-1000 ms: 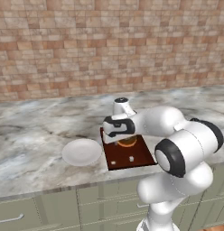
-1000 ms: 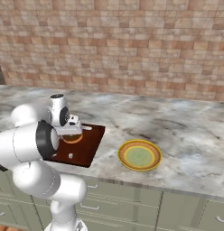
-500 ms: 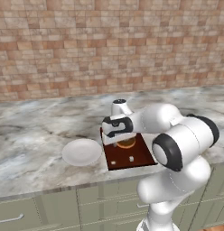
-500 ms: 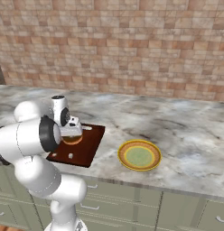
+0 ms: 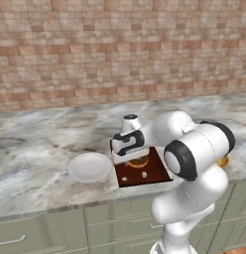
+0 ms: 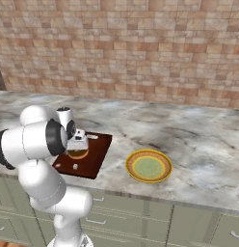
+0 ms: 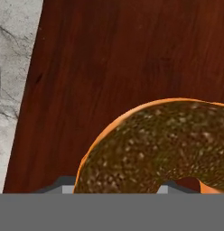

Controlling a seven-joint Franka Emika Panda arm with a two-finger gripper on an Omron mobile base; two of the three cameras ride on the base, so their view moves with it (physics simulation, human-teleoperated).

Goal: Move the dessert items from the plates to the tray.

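Hanging low over the tray [image 5: 155, 169], the pincer [image 5: 129, 159] has a brown ring doughnut [image 7: 163, 149] right between its two dark finger tips, which peek out past the ring's left edge and in its hole in the hand view. The jaws stand about half apart with the doughnut filling the gap, so it looks gripped, though I cannot tell if the ring rests on the board or hangs just above it. The doughnut's top is dark, speckled and rough, with a smooth orange edge around it. Under it the tray is a flat rectangular board of dark reddish-brown wood grain. A tiny white cube-like morsel [image 5: 144, 174] lies on the board near its front edge, apart from the doughnut, beside a pale dot [image 5: 124, 179].

Just left of the tray sits a plain white-grey round plate [image 5: 90, 166], flat and bare. Well to the right lies a second round plate [image 6: 149, 166] with a yellow-orange rim and greenish centre.

All of this rests on a grey-veined marble counter [image 6: 203, 140]. Pale green cabinet fronts [image 6: 140, 224] run below it, and a brick wall [image 5: 120, 49] in reddish and tan tones rises behind.
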